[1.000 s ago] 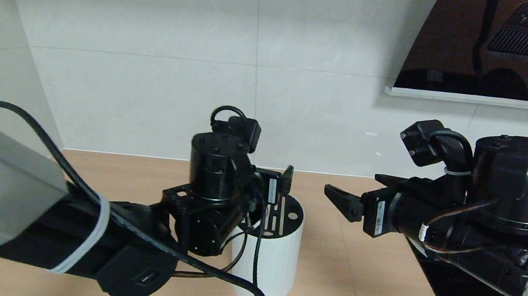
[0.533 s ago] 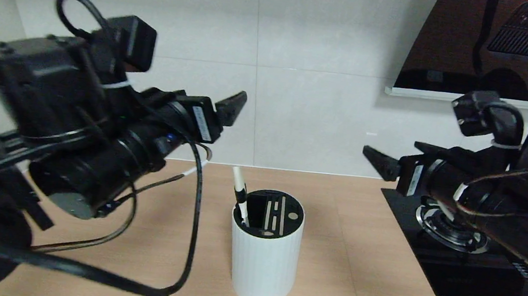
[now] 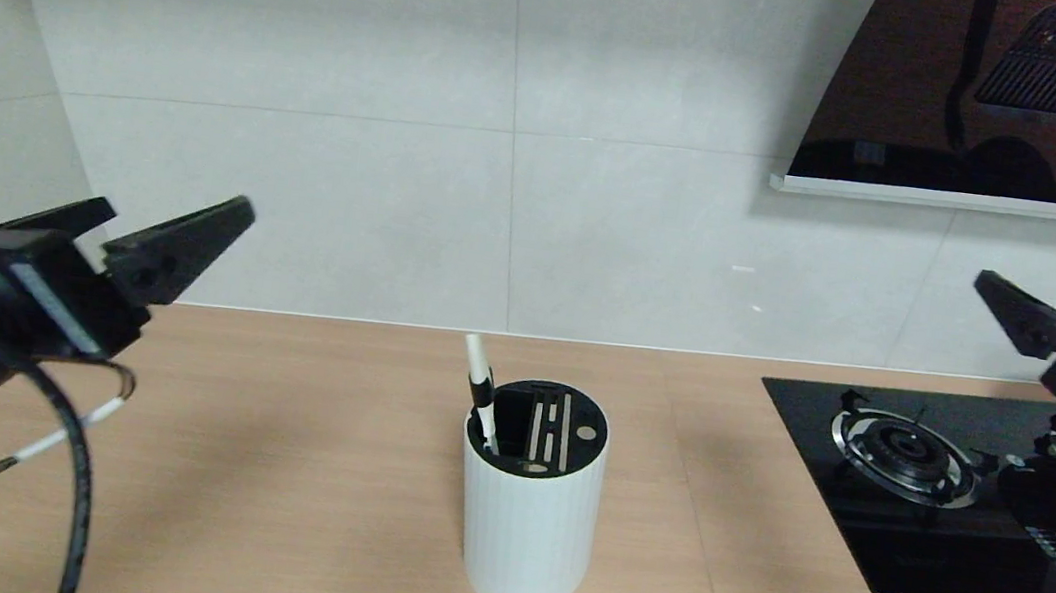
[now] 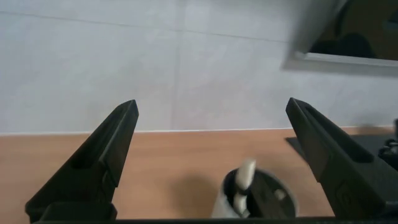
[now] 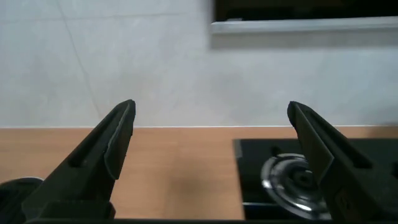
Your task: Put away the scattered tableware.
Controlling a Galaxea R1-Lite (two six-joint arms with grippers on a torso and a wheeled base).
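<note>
Left gripper (image 3: 174, 208) and right gripper (image 3: 1045, 289) — both spread wide, empty
White holder (image 3: 527, 508) stands on the counter (image 3: 270, 426), one white-handled utensil (image 3: 480, 381) leaning in it — stove (image 3: 918, 485) to its right

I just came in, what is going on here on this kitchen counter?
A two-armed robot is tidying tableware. One white and black utensil stands in the white holder on the wooden counter, leaning toward the robot's left. The left gripper and the right gripper are both open and empty, raised at either side of the holder, the right one near the stove.
</note>
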